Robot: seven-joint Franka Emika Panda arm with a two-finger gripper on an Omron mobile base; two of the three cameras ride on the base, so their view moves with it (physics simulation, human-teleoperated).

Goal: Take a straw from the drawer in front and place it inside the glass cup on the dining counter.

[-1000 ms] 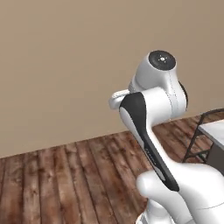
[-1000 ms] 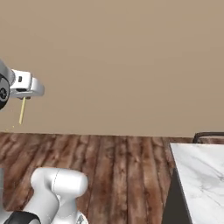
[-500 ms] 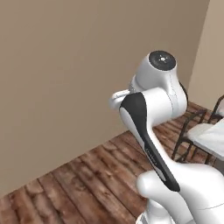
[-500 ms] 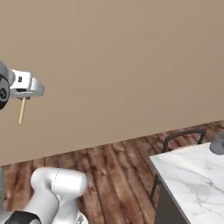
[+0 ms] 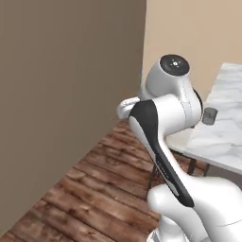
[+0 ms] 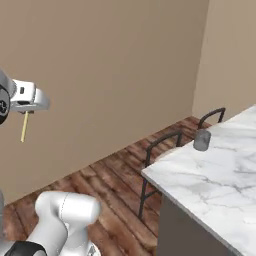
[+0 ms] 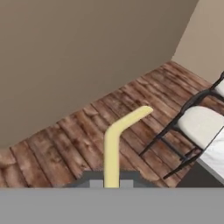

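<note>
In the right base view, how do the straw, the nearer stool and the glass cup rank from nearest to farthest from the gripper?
1. The straw, hanging from the gripper at far left.
2. The nearer stool, at the counter's near edge, mid-picture.
3. The glass cup, on the dining counter, to the right.

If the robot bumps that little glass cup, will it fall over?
Probably not easily: the cup looks short and wide, standing upright. A push would likely slide it on the smooth counter. It stands near the counter's edge, so it might fall off and break.
</note>
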